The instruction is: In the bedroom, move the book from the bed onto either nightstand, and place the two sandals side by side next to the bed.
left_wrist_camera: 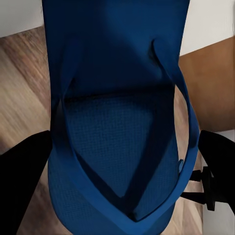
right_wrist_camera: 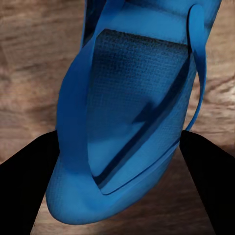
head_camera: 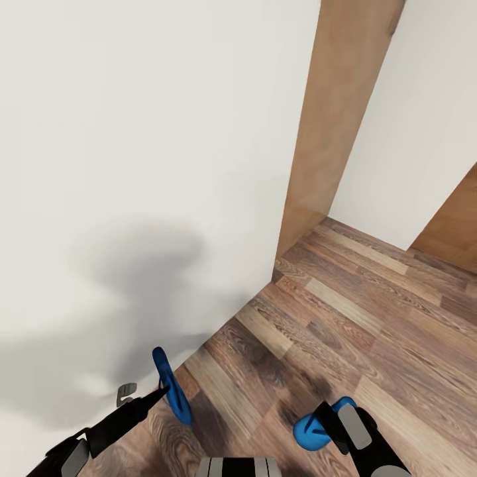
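You've got one sandal per arm: left end effector (head_camera: 154, 396) pinching the left sandal (head_camera: 171, 386) on edge, long axis running up and away from you, right end effector (head_camera: 334, 424) clamped on the right sandal (head_camera: 318, 427), held lower, toe fwd over the plank floor (head_camera: 344, 311). Both hang off the floor, apart from each other. Ahead there's a white wall (head_camera: 132, 165) and a wooden door frame (head_camera: 334, 119), so I'd say you need to turn before setting the pair down parallel.

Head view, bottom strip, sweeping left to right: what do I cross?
Left gripper → the sandal it holds → bare wood-plank floor → the second sandal → right gripper, which overlaps that sandal, so their order is loose.
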`<state>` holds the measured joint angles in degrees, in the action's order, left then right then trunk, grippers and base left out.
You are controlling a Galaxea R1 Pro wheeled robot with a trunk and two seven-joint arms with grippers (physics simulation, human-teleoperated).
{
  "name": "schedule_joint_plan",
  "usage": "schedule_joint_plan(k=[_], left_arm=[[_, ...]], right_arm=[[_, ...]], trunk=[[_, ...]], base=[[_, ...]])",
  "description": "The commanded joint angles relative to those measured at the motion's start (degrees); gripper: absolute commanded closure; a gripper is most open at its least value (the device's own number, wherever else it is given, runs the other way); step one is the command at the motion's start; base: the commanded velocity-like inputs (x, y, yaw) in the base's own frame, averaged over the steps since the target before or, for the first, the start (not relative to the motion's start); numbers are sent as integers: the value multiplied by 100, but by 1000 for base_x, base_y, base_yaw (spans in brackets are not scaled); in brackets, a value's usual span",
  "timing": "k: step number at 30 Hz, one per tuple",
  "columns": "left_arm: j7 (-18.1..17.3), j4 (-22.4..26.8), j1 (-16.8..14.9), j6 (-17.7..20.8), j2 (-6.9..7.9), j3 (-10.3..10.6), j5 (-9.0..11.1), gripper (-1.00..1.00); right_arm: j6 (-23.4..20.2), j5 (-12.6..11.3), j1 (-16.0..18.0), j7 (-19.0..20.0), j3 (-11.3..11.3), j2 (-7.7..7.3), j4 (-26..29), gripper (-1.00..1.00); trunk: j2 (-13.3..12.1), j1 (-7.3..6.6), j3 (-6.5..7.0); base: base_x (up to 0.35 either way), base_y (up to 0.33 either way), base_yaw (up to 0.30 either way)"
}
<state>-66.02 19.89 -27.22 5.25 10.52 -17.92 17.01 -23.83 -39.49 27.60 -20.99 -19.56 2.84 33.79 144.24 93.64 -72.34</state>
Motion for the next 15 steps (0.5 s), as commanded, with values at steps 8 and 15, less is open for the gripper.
schedule_joint_plan(k=[8,15], left_arm=[[-17,-3,-2,55,-6,-9,11,100],[-23,-3,-2,55,-3,-9,5,100]], right_arm=[[-14,-50,0,-38,-16,6,13,100],[-24,-44,1,-52,-6,-2,24,100]], trunk=[[-9,-21,173],[-19,-39,329]], base=[[0,0,0],[0,0,0]])
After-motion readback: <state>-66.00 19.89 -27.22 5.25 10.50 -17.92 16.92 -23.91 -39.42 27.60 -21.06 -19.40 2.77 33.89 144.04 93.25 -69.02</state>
